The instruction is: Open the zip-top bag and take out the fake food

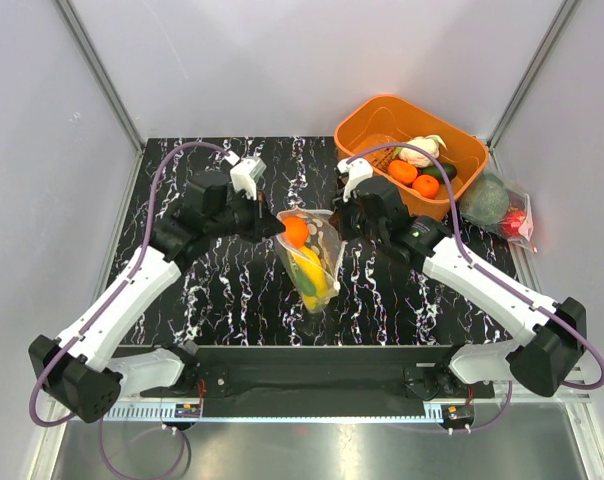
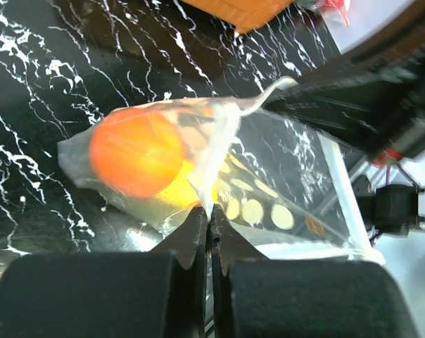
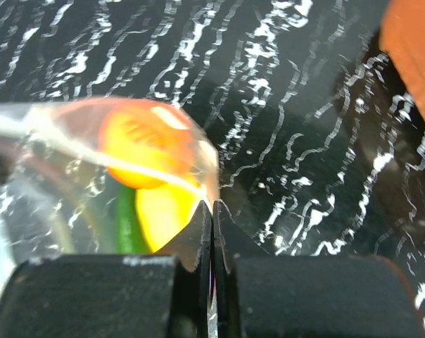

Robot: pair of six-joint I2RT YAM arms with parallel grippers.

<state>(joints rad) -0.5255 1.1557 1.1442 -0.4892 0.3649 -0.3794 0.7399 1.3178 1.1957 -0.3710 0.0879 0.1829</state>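
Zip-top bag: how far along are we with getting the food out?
Done: left gripper and right gripper are each shut on opposite top edges of the zip-top bag. In hand: pulling the mouth apart; whether the seal has parted is unclear. Left: orange fruit, yellow piece and green vegetable all sit inside.

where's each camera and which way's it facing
top external: above, behind the robot, looking down at the table; left arm, right arm, left tool and right tool shut on the zip-top bag.
left wrist: on left arm, looking past its tool at the bag.
right wrist: same, from the opposite edge.
shared: both wrists show the orange fruit.
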